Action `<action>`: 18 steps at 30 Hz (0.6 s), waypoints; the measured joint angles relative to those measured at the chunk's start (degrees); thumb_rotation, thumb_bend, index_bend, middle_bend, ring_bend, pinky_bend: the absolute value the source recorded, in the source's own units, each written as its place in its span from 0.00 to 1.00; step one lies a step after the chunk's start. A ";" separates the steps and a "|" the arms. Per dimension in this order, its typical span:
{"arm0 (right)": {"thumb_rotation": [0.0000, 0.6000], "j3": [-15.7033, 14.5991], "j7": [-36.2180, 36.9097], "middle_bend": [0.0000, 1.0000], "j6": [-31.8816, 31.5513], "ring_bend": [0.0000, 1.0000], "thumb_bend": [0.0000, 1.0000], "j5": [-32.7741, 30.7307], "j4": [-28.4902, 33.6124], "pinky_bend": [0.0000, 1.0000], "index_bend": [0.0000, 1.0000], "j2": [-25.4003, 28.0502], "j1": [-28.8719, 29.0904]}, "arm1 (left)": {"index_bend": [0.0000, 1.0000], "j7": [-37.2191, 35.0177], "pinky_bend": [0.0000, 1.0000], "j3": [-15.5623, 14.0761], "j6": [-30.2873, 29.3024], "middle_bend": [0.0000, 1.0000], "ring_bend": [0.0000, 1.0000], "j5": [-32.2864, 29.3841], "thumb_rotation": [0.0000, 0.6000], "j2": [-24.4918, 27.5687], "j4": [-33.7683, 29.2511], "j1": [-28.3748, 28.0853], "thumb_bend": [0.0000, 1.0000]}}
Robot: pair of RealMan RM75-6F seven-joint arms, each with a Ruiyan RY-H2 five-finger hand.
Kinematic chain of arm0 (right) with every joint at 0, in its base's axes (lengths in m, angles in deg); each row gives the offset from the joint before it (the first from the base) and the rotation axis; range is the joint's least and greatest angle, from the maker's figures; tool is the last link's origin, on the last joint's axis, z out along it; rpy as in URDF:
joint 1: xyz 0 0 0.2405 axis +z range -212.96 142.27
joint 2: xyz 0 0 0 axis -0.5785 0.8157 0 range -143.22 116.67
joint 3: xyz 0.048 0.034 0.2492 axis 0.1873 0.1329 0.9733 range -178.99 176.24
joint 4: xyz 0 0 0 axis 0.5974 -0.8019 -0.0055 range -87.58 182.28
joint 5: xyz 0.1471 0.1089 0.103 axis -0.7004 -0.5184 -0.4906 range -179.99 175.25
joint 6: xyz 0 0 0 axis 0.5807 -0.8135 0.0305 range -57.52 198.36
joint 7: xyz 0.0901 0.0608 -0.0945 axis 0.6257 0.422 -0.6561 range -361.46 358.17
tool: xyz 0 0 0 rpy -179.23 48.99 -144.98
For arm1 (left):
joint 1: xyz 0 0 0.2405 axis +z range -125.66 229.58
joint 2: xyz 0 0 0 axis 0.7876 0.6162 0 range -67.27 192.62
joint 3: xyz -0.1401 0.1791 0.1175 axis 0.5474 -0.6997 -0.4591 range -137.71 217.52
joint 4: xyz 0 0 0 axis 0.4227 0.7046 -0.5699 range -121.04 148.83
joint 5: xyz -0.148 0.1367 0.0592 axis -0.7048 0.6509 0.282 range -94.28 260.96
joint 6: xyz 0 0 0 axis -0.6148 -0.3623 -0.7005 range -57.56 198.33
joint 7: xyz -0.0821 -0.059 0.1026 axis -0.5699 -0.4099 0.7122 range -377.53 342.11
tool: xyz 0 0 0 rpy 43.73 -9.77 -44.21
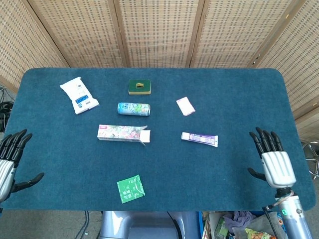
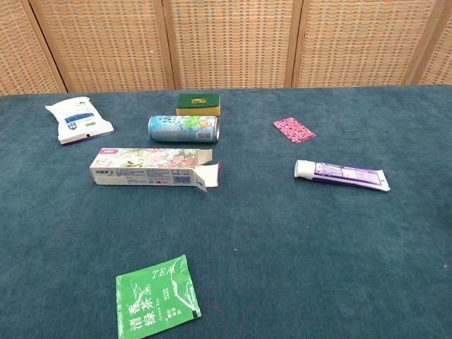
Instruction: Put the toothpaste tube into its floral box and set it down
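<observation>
- Hands first: the right hand is seen over the table's right edge, fingers spread and pointing away from the robot, nothing held; it lies nearer the toothpaste tube than any other object, so the tube is judged its likely target.
- The left hand is seen at the table's left edge, fingers apart and empty, well apart from everything on the cloth; neither hand shows in the chest view.
- The toothpaste tube is laid flat right of centre, white cap toward the floral box, crimped end toward the right hand. No object lies between hand and tube.
- The floral box is laid flat left of centre, its end flap hanging open on the side facing the tube. Cap and open mouth are thus roughly in line, which is judged to favour a straight slide once both are lifted.
- Around the box: a drink can is lying just behind it, a green sponge further back, a wipes packet toward the far left.
- A small pink patterned card is seen behind the tube, apart from it.
- A green tea sachet is lying near the front edge, clear of the line between tube and box.
- The can is judged the one crowding risk when the box is gripped from behind.
</observation>
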 measured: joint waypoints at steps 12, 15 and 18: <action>1.00 6.12 0.91 0.33 16.27 0.25 0.07 -18.26 -10.41 0.29 0.33 -11.74 13.32 | 0.00 0.65 0.00 1.45 1.97 0.00 0.00 -3.96 1.00 -0.08 -0.39 -1.14 0.20; 1.00 7.11 -2.70 0.34 17.41 0.26 0.08 -22.28 -12.66 0.31 0.33 -15.25 15.80 | 0.00 1.04 0.00 1.70 2.64 0.00 0.00 -4.73 1.00 -0.17 -0.45 -1.49 0.20; 1.00 8.05 -5.45 0.34 18.21 0.26 0.10 -26.35 -15.00 0.31 0.33 -18.40 17.88 | 0.00 1.27 0.00 1.94 2.95 0.00 0.00 -5.25 1.00 -0.24 -0.47 -1.73 0.20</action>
